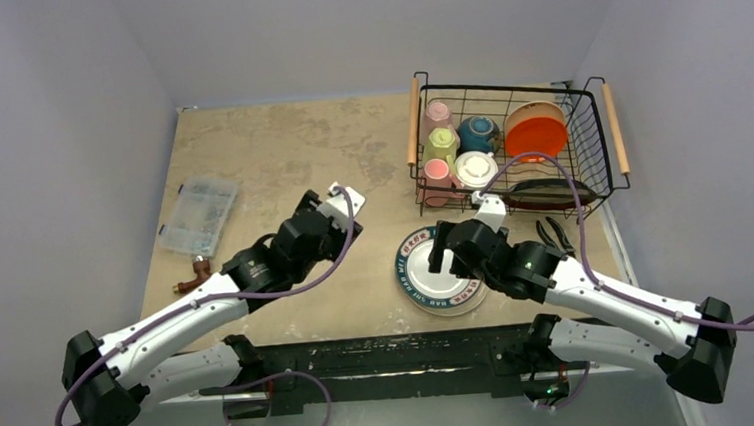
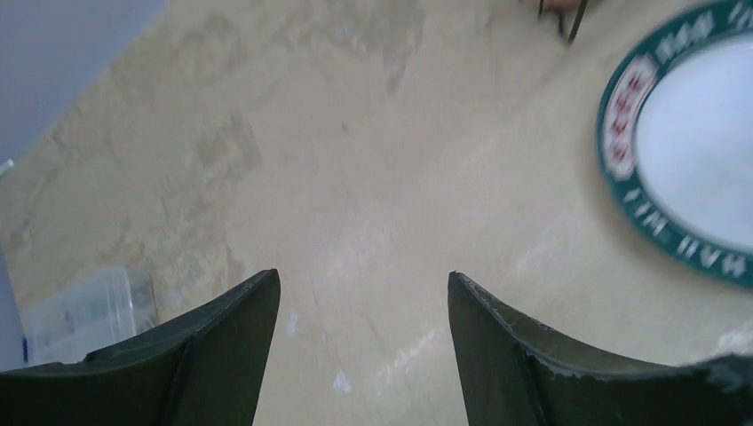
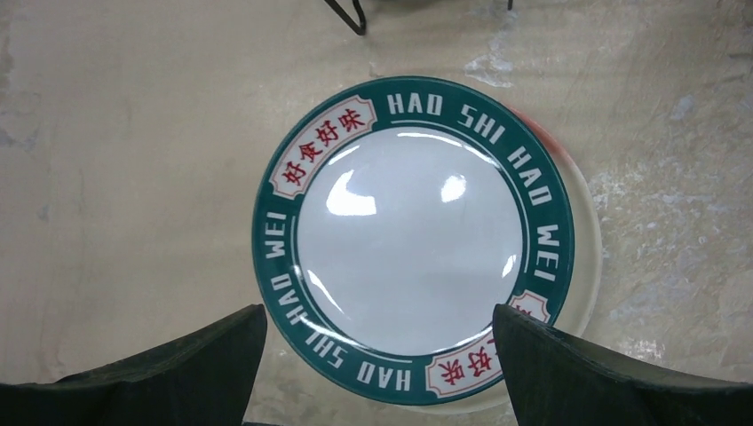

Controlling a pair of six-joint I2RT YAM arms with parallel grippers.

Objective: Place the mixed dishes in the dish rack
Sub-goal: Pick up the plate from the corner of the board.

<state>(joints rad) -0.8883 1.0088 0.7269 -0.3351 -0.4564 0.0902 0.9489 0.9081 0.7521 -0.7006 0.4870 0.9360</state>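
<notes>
A white plate with a blue-green lettered rim (image 3: pixel 408 240) lies on the table on top of a cream plate (image 3: pixel 588 266) that peeks out on the right. My right gripper (image 3: pixel 377 312) hangs open straight above them and holds nothing; from above, the right gripper (image 1: pixel 446 253) covers part of the plate (image 1: pixel 428 285). The left gripper (image 1: pixel 345 197) stands open over bare table to the left of the plates, and the left gripper (image 2: pixel 364 277) is empty. The dish rack (image 1: pixel 613 126) at the back right holds several mugs (image 1: pixel 440 143), a teal bowl (image 1: pixel 479 131) and a red-orange plate (image 1: pixel 535 132).
Black pliers (image 1: pixel 555 233) lie between the rack and my right arm. A clear plastic compartment box (image 1: pixel 200 215) sits at the table's left edge, with a small brown object (image 1: pixel 193 277) just in front of it. Walls close in on both sides.
</notes>
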